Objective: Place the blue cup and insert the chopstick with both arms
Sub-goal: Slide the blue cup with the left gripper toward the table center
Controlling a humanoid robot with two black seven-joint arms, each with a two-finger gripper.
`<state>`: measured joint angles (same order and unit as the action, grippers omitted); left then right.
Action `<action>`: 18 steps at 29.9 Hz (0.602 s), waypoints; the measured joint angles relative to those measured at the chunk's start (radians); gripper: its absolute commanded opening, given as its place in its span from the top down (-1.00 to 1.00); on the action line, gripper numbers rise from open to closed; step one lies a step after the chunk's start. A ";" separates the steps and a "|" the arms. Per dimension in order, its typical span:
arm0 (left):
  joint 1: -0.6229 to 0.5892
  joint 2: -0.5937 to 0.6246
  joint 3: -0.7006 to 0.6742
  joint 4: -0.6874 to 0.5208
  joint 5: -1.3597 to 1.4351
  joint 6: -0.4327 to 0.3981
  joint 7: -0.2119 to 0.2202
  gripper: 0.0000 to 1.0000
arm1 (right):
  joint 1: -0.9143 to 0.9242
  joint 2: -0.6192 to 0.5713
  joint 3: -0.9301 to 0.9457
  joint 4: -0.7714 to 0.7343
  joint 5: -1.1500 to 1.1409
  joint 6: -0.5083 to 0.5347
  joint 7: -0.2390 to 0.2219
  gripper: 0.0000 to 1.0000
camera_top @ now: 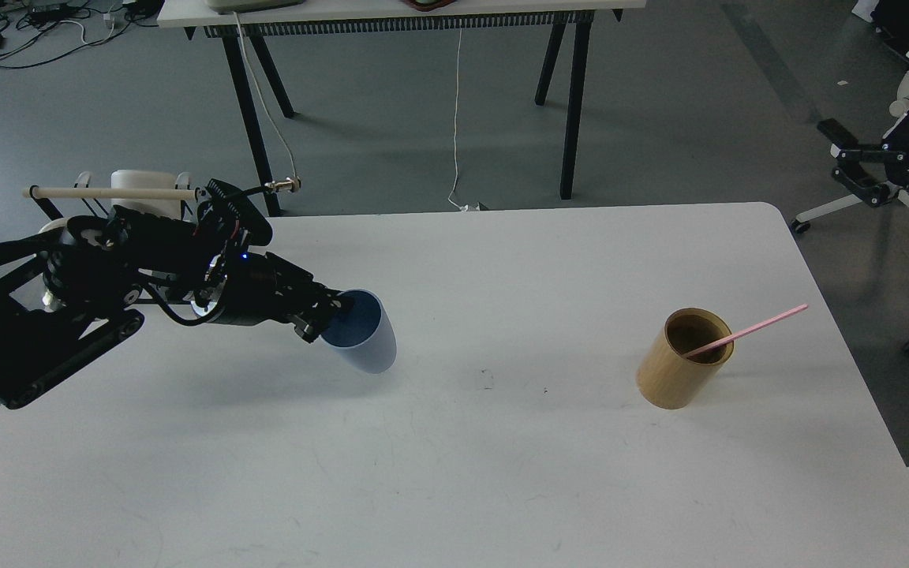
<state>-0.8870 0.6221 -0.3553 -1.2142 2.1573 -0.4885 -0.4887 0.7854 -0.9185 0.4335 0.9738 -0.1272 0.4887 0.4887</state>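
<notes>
Your left gripper [327,314] pinches the blue cup [361,341] by its rim, tilted, well left of the bamboo holder [679,368]; it looks light and stiff; the pink chopstick [748,328] leans inside that holder; take its upper end; your right gripper [845,167], beyond the holder's right, stands open, empty.

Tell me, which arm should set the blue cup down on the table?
Probably the left. Its pincer grips the blue cup's rim, above the white table. The right pincer hangs open off to the table's far side, beyond the pink chopstick in the tan holder.
</notes>
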 measured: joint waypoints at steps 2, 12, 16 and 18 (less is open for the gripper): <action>-0.024 -0.032 0.032 0.010 0.010 0.000 0.000 1.00 | 0.000 0.000 0.001 0.000 0.000 0.000 0.000 -0.99; -0.065 -0.244 0.086 0.136 0.024 0.000 0.000 1.00 | -0.004 -0.001 0.002 -0.002 0.000 0.000 0.000 -0.99; -0.065 -0.317 0.098 0.203 0.024 0.000 0.000 1.00 | -0.005 -0.001 0.002 -0.003 0.000 0.000 0.000 -0.99; -0.065 -0.338 0.124 0.234 0.024 0.000 0.000 1.00 | -0.005 -0.001 0.002 -0.003 0.000 0.000 0.000 -0.99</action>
<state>-0.9520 0.2838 -0.2312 -0.9804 2.1817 -0.4888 -0.4886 0.7808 -0.9190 0.4357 0.9709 -0.1270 0.4887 0.4887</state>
